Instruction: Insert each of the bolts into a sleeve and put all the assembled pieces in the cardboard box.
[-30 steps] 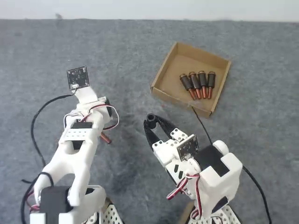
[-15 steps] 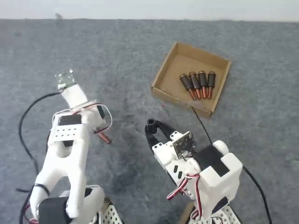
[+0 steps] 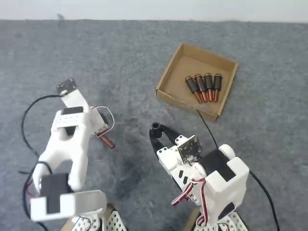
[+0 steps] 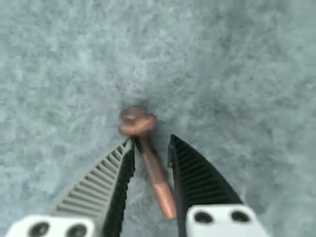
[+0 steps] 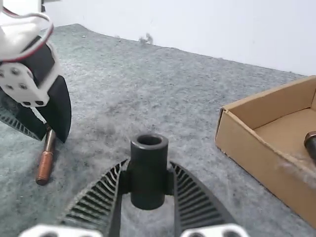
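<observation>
closing on the bolt [image 4: 148, 163] between its two fingers, the left gripper [image 4: 150, 143] has it on the mat with the head just past the fingertips and the shank running back between them at a slant. the right gripper [image 5: 148, 167] is clamped on the sleeve [image 5: 148, 148], which stands upright between its fingers with the open bore above the tips. the box [image 3: 185, 103] lies well beyond both pairs of fingertips, with four finished pieces [image 3: 204, 86] inside. the likely trouble is alignment. the bolt sits skewed between the fingers, so its end may meet the sleeve's rim instead of the bore. pushing then could twist it in the fingers or drop it onto the mat [image 3: 144, 48].
</observation>
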{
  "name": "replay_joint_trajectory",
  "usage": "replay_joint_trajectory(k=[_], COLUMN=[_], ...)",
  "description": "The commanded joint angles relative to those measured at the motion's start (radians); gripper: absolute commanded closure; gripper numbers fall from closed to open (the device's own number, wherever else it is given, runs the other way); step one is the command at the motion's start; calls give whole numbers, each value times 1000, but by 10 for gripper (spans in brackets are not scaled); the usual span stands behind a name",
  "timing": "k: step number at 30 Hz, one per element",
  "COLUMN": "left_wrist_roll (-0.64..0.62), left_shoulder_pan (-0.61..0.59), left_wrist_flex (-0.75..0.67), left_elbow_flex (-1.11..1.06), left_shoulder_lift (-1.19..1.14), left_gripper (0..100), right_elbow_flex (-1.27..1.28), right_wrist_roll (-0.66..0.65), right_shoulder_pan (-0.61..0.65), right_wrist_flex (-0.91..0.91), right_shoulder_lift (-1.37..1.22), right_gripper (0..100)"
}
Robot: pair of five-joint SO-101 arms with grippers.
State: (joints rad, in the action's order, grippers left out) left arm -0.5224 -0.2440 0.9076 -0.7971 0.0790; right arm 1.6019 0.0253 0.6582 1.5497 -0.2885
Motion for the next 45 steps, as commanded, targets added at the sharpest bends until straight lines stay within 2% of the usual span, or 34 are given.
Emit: replay_joint_trajectory(k=[1,8,12,16,23,26,34,38,45], left_wrist_roll=[-8,-9,-8,-2,0,0,0,0,-2], left_shoulder_pan=[-2,0,41,103,129,161,299,342,347], left_wrist_flex=[9,64,64,80,74,-15,-394,-483,-631], left_elbow_flex=[91,177,186,183,219,185,-91,-213,-375], left_shoulder_lift=[-68,-152,-161,-163,-91,6,261,410,654], left_gripper=[899,901,997,989,989,989,988,988,988], right_elbow_flex=[-14,-12,-12,-12,-12,-12,-14,-14,-14], right_wrist_roll=[6,5,5,5,5,5,5,5,5], right_shoulder_pan=[1,1,1,1,1,1,1,1,1], right_wrist_flex=[-4,-4,-4,-4,-4,-4,-4,-4,-4], right_shoulder_lift=[4,4,4,4,4,4,4,4,4], right_gripper=[993,993,993,993,993,993,993,993,993])
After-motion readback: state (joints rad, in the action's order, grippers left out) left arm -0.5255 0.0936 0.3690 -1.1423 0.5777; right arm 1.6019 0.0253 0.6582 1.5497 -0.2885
